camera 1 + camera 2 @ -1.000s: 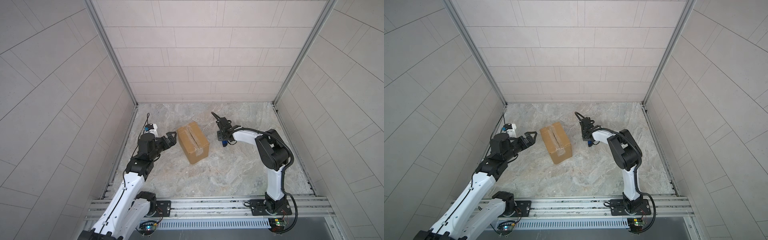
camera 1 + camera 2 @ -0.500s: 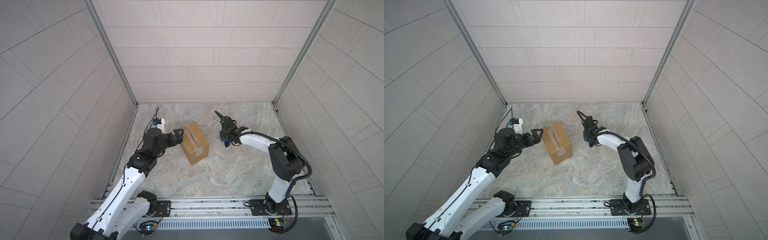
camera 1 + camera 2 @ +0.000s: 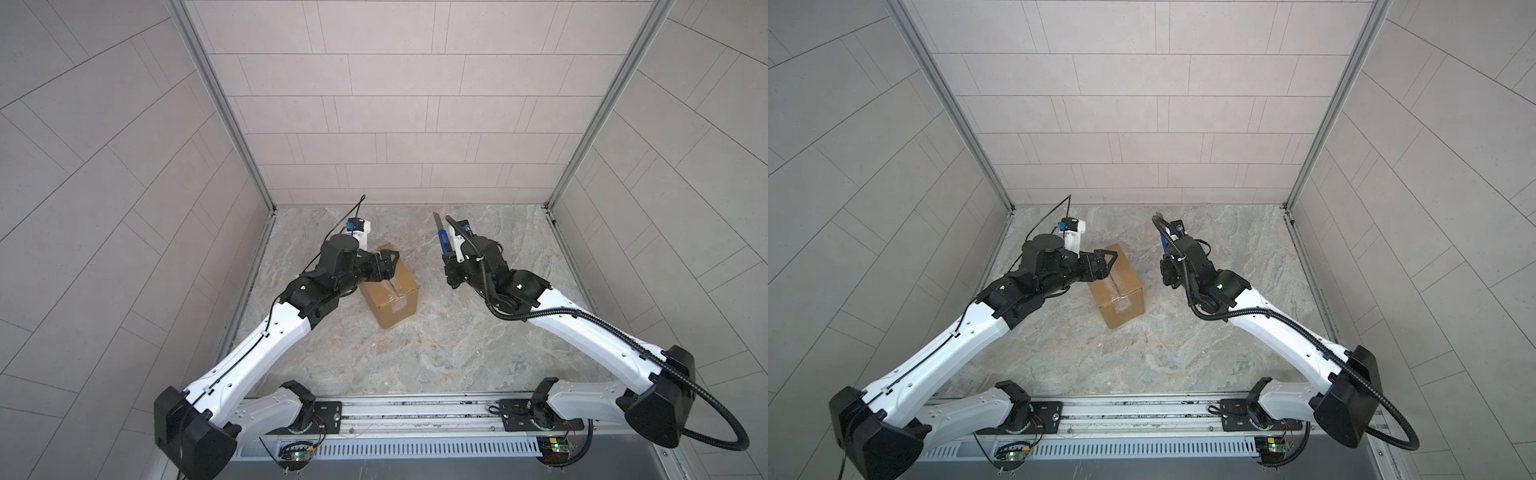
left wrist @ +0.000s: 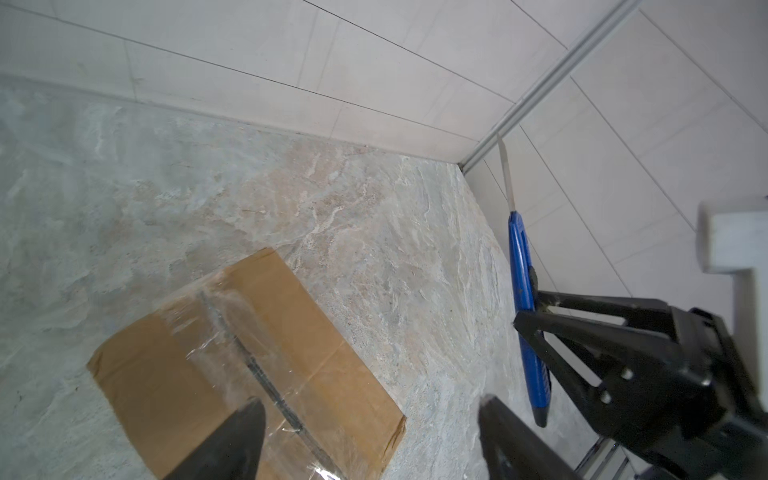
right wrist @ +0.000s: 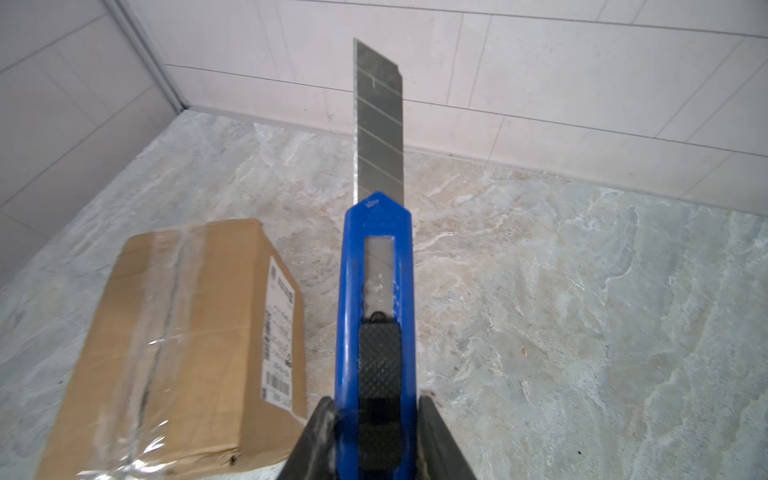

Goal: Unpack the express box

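Box [image 3: 395, 296] — just beneath left hand [image 3: 388, 266]

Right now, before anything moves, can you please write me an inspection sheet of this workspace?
Surface: table, marbled top, flat.
Job's things: box stands on the table, closed, clear tape over its seam, label on one side. Knife, blue, blade out, apart from the box.
Clutter: nothing seen.
Grippers: left gripper open, above the box's top; contact cannot be told. Right gripper shut on the knife, blade pointing toward the back wall.
Cables: hose along the right arm, thin cable at the left wrist; neither touches the box.
Surroundings: tiled walls on three sides; rail at the front.
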Tool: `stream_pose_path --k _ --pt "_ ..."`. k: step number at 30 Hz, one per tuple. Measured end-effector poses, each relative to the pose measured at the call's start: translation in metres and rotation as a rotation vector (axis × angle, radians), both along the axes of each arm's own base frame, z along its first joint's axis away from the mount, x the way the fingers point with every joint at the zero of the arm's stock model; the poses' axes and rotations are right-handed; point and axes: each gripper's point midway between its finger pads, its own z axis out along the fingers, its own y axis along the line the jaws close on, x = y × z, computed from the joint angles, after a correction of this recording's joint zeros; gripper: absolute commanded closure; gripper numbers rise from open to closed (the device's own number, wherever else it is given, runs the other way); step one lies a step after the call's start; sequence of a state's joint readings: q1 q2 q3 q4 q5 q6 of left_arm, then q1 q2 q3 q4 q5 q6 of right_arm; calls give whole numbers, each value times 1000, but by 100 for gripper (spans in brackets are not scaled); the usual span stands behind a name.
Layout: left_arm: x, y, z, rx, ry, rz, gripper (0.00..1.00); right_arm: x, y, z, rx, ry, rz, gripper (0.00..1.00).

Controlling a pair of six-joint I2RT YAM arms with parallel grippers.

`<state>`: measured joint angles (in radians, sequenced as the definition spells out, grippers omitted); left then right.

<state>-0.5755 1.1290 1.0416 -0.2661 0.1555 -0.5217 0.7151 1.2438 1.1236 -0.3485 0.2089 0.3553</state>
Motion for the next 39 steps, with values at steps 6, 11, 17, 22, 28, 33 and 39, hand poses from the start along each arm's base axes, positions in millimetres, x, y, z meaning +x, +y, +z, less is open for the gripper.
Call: stream_pose_path --k 6,11,17,22,28,33,39 --pt "-1 -27 1 -40 -3 -64 19 -12 20 0 -8 0 54 74" --pt "0 -39 12 -105 -21 -90 25 -19 37 -1 -4 -1 95 74" --pt "6 -50 19 -168 -16 -100 31 -23 54 1 9 -13 130 74" --pt "9 -54 20 -202 -3 -103 37 -24 66 1 22 -21 151 74" --pt "10 -55 21 -216 2 -95 43 -25 80 4 39 -33 176 75" --pt "14 -52 17 -205 6 -70 49 -27 87 9 56 -47 191 75" --pt "18 -50 12 -191 10 -46 56 -30 90 10 60 -50 203 75"
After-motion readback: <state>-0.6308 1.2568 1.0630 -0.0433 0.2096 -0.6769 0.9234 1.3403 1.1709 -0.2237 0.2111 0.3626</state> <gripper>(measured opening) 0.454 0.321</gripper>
